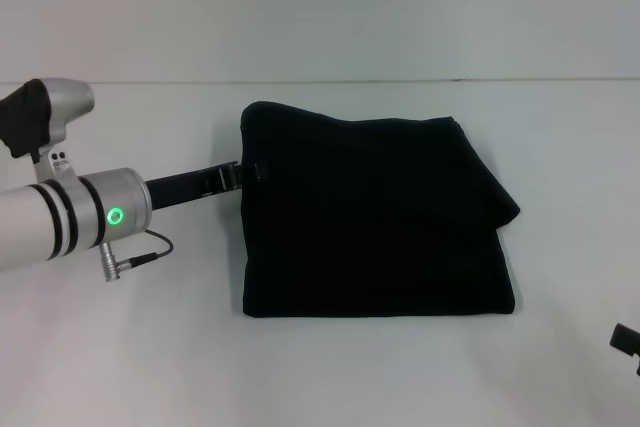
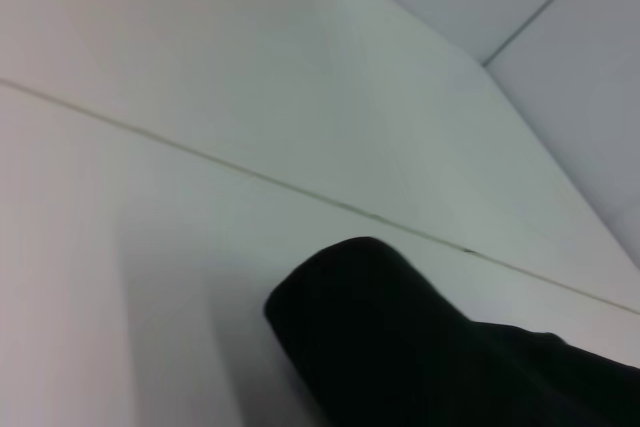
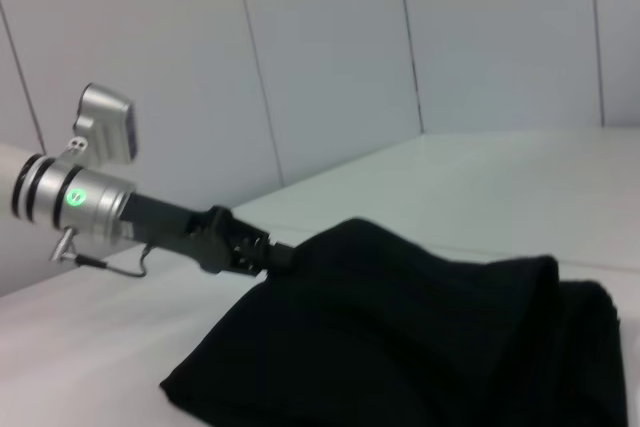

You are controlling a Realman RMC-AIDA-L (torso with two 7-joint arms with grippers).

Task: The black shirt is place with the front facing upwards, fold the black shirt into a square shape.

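The black shirt (image 1: 375,217) lies folded into a rough square in the middle of the white table, with no lettering showing. A loose flap bulges at its right edge (image 1: 505,209). My left gripper (image 1: 254,173) reaches in from the left and is just opening at the shirt's left edge, near the far corner. The right wrist view shows the same gripper (image 3: 277,256) starting to let go of the shirt (image 3: 420,337), which rises slightly there. The left wrist view shows only the shirt's rounded corner (image 2: 400,347). Only a small dark part of my right gripper (image 1: 626,339) shows, at the lower right edge of the head view.
The white table (image 1: 120,347) spreads around the shirt, with bare surface to the left and in front. A pale wall (image 1: 320,7) rises behind the table's far edge. My left arm's silver wrist (image 1: 90,212) and its cable hang over the table's left side.
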